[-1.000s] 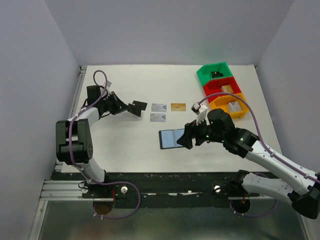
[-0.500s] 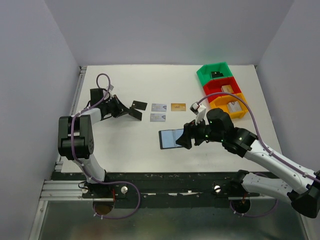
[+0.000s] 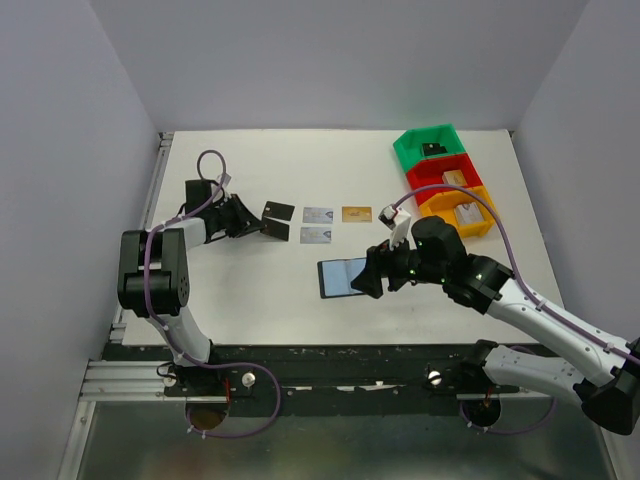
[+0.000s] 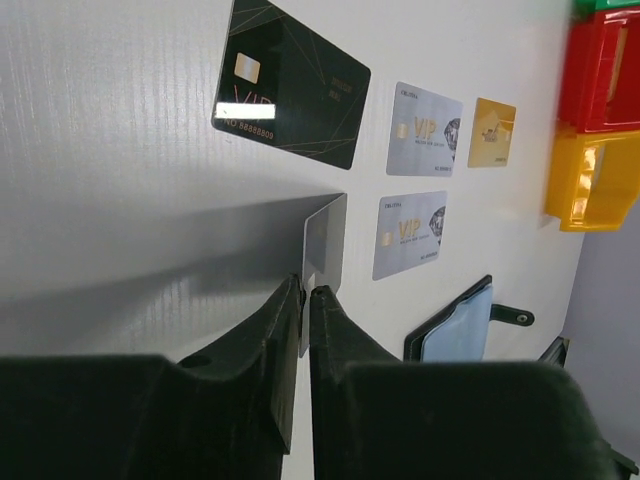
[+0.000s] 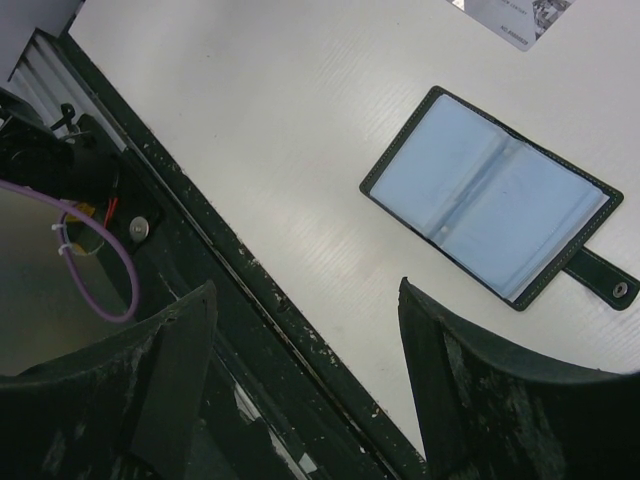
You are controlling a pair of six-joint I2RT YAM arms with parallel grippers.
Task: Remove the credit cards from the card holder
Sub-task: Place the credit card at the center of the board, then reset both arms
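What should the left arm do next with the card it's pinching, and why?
Probably open the left claw and let the card fall flat. It stands on edge low at the table, in the free spot below the black card and left of the lower silver card. The holder lies open and its pockets look empty, so this seems to be the last one.

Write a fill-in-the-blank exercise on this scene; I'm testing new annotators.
The card holder lies ___ on the table.
Lying flat are the black card, gold card and ___ silver cards.
The left gripper pinches a fifth card standing on its ___.
The right gripper holds ___.
Missing: open, two, edge, nothing.
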